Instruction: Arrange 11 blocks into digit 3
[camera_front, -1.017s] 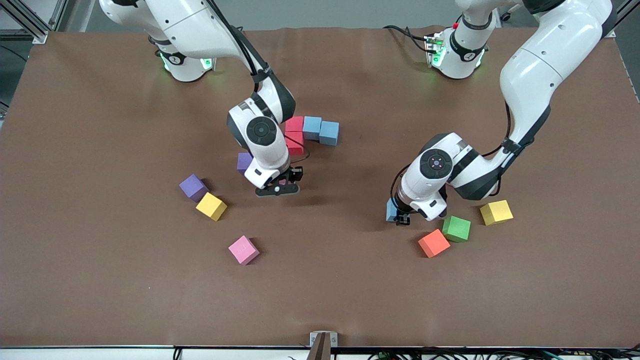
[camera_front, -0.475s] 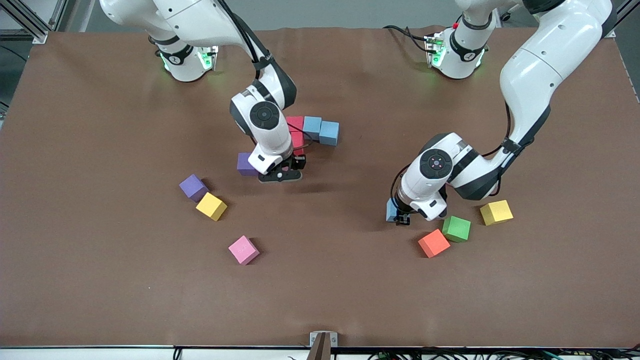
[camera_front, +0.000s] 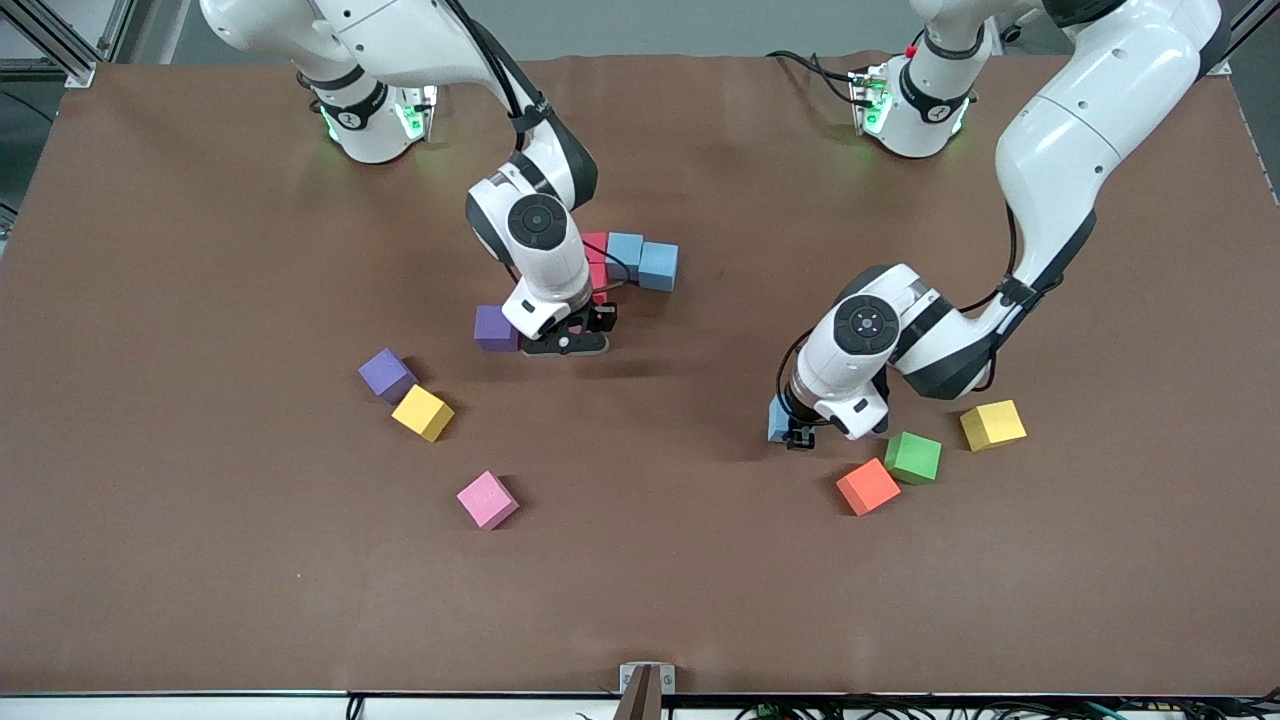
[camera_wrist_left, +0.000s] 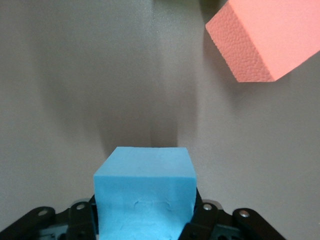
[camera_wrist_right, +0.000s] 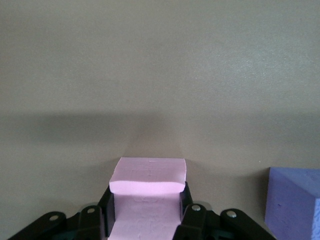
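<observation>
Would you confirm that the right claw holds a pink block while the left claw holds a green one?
Not quite: the left claw holds a light blue block, as the left wrist view shows; the green block lies untouched on the table. The right claw does hold a pink block.

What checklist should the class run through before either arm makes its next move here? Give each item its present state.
1. Right gripper shut on the pink block: ok.
2. Left gripper shut on the light blue block: ok.
3. Partial figure of red block and two light blue blocks touching: ok.
4. Purple cube beside the right gripper, apart from the held block: ok in the right wrist view.
5. Orange block apart from the left gripper's held block: ok.
6. Second red block's position under the right arm: cannot tell.
</observation>
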